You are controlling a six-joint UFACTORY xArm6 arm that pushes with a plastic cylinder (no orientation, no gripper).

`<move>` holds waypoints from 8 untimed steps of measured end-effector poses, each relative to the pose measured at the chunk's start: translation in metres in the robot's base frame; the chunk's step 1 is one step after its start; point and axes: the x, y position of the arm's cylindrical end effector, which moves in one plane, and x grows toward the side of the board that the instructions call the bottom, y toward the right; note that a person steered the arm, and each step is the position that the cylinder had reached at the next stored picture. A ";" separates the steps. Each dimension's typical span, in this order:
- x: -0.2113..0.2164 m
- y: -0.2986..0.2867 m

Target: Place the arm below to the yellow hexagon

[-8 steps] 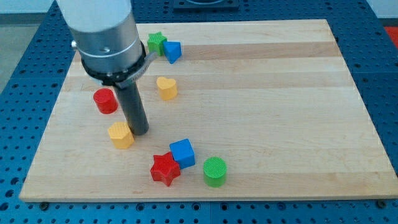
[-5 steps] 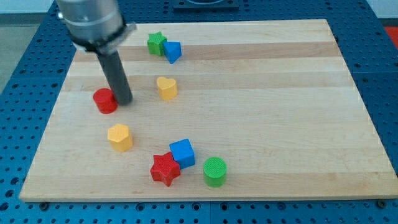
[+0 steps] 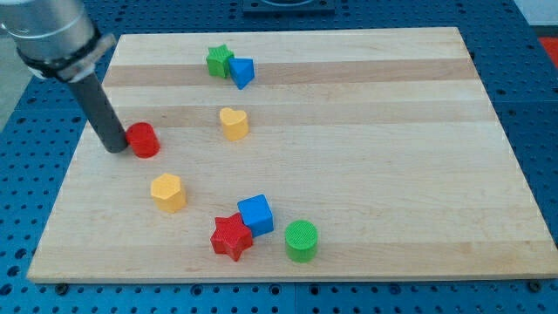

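So my tip (image 3: 116,149) is down on the surface (image 3: 366,157) near its left edge, right up against the left side of the red cylinder (image 3: 143,139), looks like touching it. There's no gripper on this arm, just the dark rod, so nothing is being held or clamped.

The yellow hexagon (image 3: 168,192) sits lower down and a bit to the view's right of the tip, apart from it, with nothing touching it. The tip is above and left of it in the view.

Other stuff: a yellow heart (image 3: 233,124) near the middle, a green star (image 3: 219,60) touching a blue triangle (image 3: 241,71) up top, and down at the bottom a red star (image 3: 231,236) pressed against a blue cube (image 3: 255,215), with a green cylinder (image 3: 302,241) just beside them on the right.
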 end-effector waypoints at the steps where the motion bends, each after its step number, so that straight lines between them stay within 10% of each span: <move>1: 0.021 0.020; 8: 0.168 0.098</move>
